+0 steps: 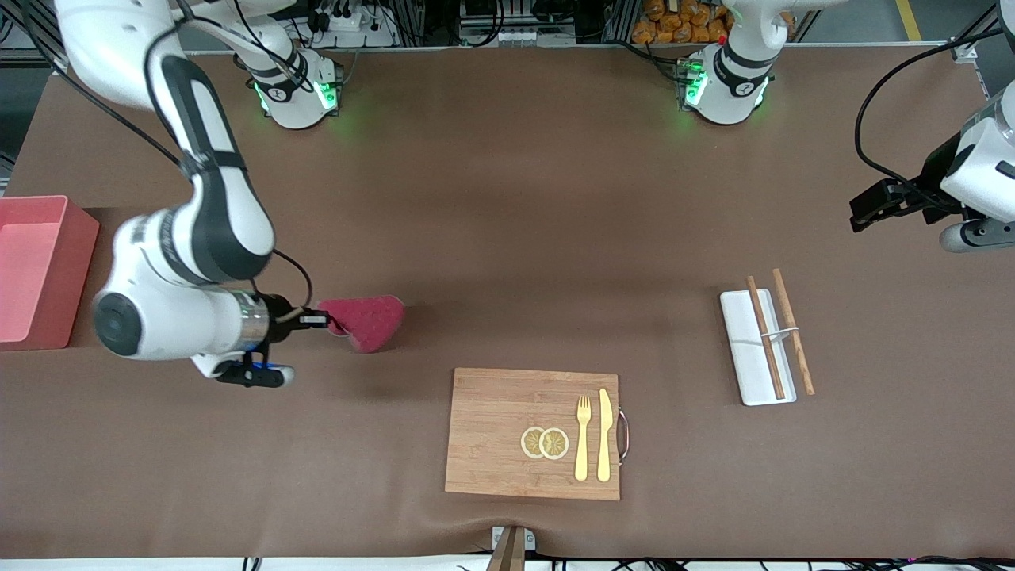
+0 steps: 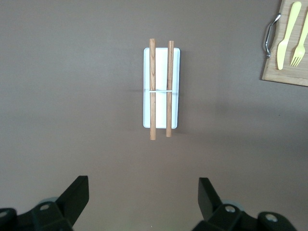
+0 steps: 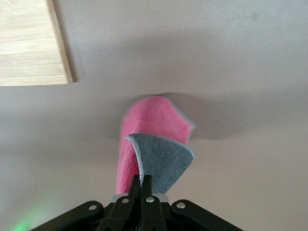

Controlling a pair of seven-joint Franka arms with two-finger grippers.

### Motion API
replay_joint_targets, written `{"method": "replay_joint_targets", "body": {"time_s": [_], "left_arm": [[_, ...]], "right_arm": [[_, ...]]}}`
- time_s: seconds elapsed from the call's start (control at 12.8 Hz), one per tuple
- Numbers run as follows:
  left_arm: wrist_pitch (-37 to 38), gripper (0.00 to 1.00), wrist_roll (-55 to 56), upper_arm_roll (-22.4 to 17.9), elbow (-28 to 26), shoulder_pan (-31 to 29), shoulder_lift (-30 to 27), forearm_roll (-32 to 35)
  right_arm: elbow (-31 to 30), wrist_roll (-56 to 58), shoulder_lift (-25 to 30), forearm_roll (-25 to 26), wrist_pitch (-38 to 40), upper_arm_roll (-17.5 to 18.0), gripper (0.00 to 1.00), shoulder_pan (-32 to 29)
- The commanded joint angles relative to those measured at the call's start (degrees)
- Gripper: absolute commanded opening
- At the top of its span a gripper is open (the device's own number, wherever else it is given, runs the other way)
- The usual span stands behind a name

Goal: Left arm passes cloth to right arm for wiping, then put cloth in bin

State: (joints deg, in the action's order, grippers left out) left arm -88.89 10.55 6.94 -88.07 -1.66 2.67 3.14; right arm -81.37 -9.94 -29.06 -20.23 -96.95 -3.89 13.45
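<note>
Cutting board (image 1: 532, 433), nearest the camera, lies untouched. Right gripper (image 1: 327, 320), clamped on the cloth (image 1: 365, 321), carries it over the table (image 1: 507, 198) toward the bin. Next: carry it to the bin (image 1: 38, 270). Left gripper (image 2: 143, 197), fingers apart, waits above the tray (image 2: 161, 86).

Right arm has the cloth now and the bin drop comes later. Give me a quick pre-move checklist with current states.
1. Right gripper pinched shut on the cloth: ok.
2. Cloth held over bare table, on its way to the bin: ok.
3. Cloth clear of the cutting board: ok.
4. Left gripper open, waiting over the table near the white tray, out of the way: ok.
5. Bin open-topped at the right arm's end: ok.
6. Cloth touching the table: cannot tell.
</note>
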Motion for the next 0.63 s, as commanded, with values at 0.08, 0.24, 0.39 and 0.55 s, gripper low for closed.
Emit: {"method": "replay_joint_targets", "body": {"time_s": [0.08, 0.24, 0.39, 0.55], "left_arm": [[-1.28, 1.00, -1.06, 0.00, -0.17, -0.10, -0.12, -0.77], [-1.28, 1.00, -1.15, 0.35, -0.09, -0.19, -0.47, -0.85], [-1.28, 1.00, -1.15, 0.36, -0.09, -0.19, -0.56, -0.85], [-0.85, 1.00, -1.15, 0.36, -0.17, -0.19, -0.64, -0.85]], "right_arm": [[-1.43, 0.35, 8.30, -0.25, 4.73, -0.68, 0.00, -3.51], [-1.34, 2.89, 11.64, 2.90, 8.77, -0.68, 0.00, -6.85], [-1.16, 7.97, 13.59, 5.90, 12.55, -0.77, 0.00, -10.79], [1.54, 14.91, 13.86, 8.53, 16.42, -0.86, 0.00, -15.97]]}}
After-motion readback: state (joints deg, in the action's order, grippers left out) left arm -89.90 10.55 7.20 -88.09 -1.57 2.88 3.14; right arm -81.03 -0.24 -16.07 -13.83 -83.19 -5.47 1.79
